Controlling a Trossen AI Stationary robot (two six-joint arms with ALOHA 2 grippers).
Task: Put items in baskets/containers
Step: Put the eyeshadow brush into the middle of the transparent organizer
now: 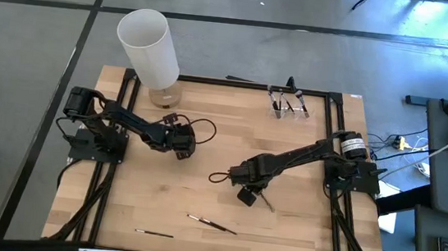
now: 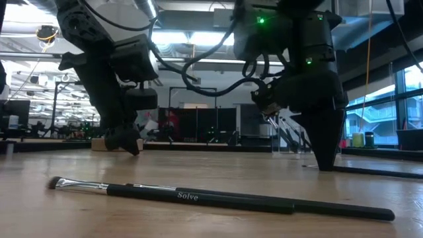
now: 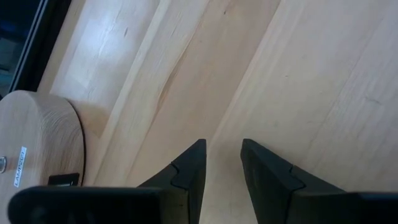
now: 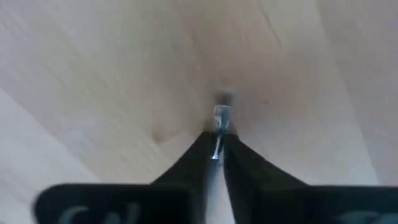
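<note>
Right pincer (image 4: pixel 217 146) grips a brush (image 4: pixel 221 118) mid-table, well clear of every table (image 1: pixel 202 181) edge.

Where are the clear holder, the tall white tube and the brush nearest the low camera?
Clear holder (image 1: pixel 289 104): high view, its middle, brushes standing inside.
White tube (image 1: pixel 148 46): high view, its side wall.
Nearest brush (image 2: pixel 198 196): low view, its black handle near the printed word.

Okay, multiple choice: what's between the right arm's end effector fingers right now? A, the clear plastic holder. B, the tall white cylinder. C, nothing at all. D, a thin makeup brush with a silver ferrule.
D: in the right wrist view the right end effector is pinched on a thin makeup brush with a silver ferrule, low over the light wooden table.
</note>
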